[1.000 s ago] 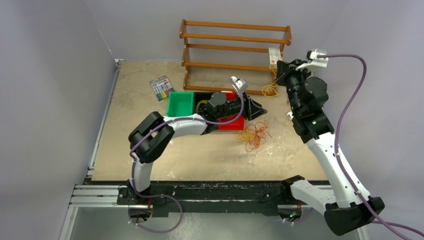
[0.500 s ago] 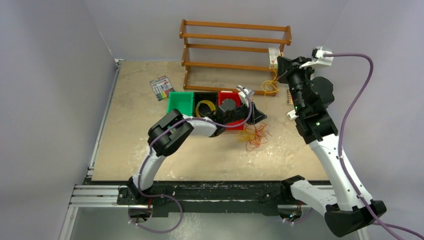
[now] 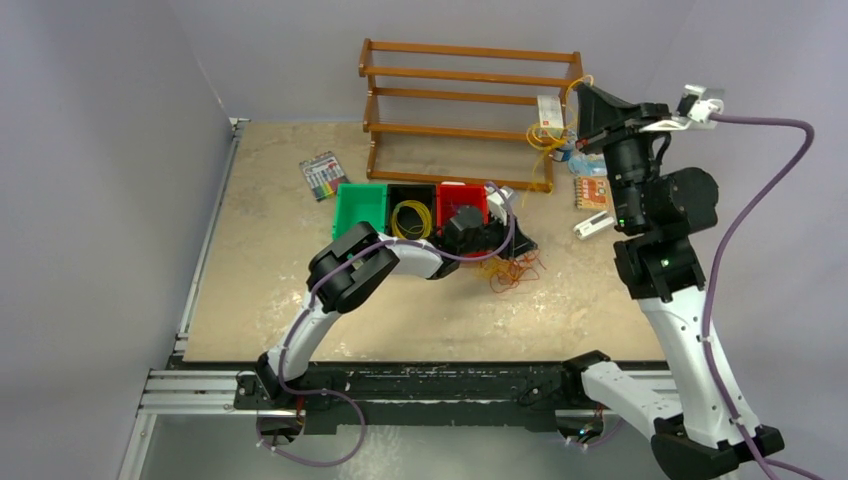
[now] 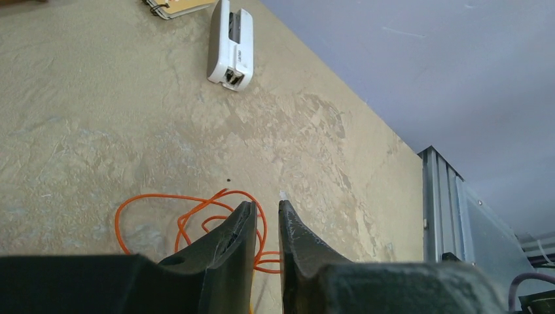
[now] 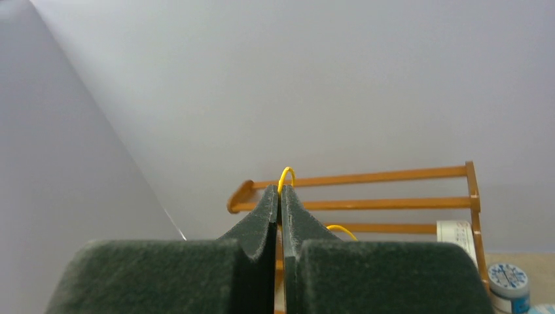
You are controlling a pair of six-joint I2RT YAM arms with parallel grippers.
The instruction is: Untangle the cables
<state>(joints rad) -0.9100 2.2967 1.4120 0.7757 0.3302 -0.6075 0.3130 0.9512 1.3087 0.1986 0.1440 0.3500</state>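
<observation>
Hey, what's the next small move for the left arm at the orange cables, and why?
Probably open the left gripper at the orange cables. Its fingers stand narrowly apart, low over them on the table, while the right gripper is shut on a yellow cable held up near the wooden rack.

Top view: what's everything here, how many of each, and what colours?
table: one, beige
wooden rack: one, brown, table's back
bins: three, green, black, red, before the rack
yellow cables: one coil, black bin
yellow cable: one, hanging from right jaws
orange cables: one tangle, table, near red bin
colour card: one, multicoloured, left of green bin
white gadget: one, table's right side
pad: one, tan, behind the gadget
arms: two, white and black
left jaws: black, nearly closed, at orange tangle
right jaws: black, shut on yellow cable
</observation>
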